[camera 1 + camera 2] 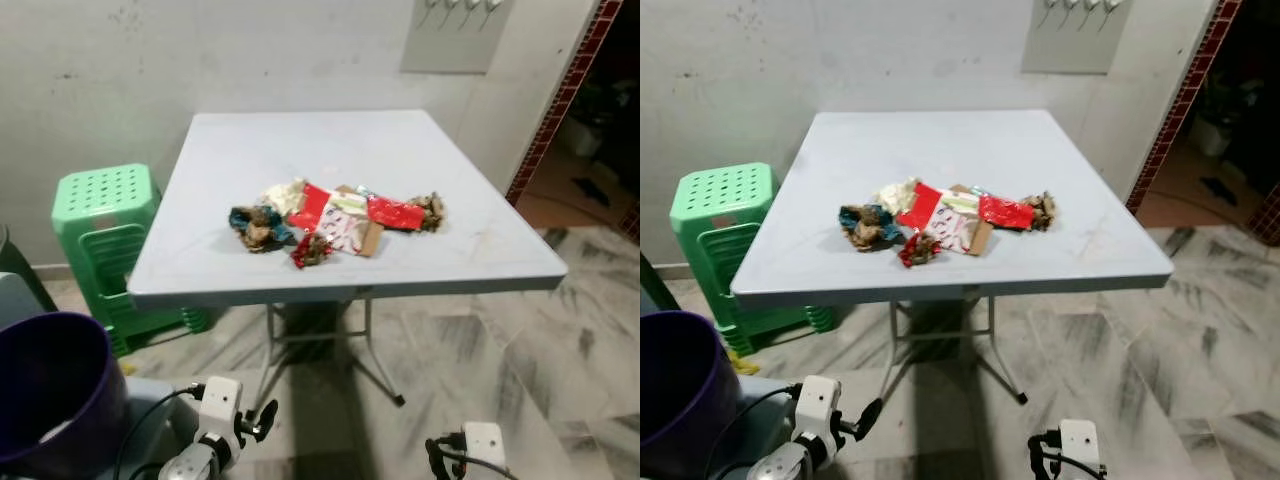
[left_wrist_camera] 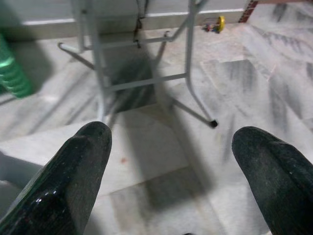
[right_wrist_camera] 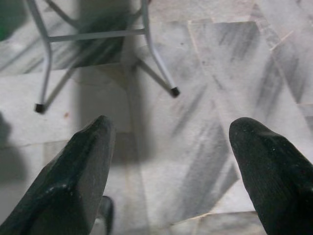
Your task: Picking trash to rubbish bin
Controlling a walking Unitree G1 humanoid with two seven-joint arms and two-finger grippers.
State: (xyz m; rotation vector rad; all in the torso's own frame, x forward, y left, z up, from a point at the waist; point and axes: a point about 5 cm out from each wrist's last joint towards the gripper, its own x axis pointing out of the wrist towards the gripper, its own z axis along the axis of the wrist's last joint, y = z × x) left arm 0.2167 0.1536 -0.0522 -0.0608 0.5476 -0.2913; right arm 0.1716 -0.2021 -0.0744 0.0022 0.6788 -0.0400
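We're in a plain home room here: grey-veined marble floor tiles (image 3: 195, 88) beyond the spread black fingers, a scuffed whitewashed wall (image 1: 250, 50), a pale blue folding plastic table (image 1: 300, 140) on thin metal legs, stacked green perforated plastic stools (image 1: 100, 215), and a red-tiled doorway edge (image 1: 560, 100).

I see both arms hanging low: left gripper (image 2: 171, 171) at seven o'clock, right gripper (image 3: 171, 166) at five o'clock, jaws spread wide, holding nothing.
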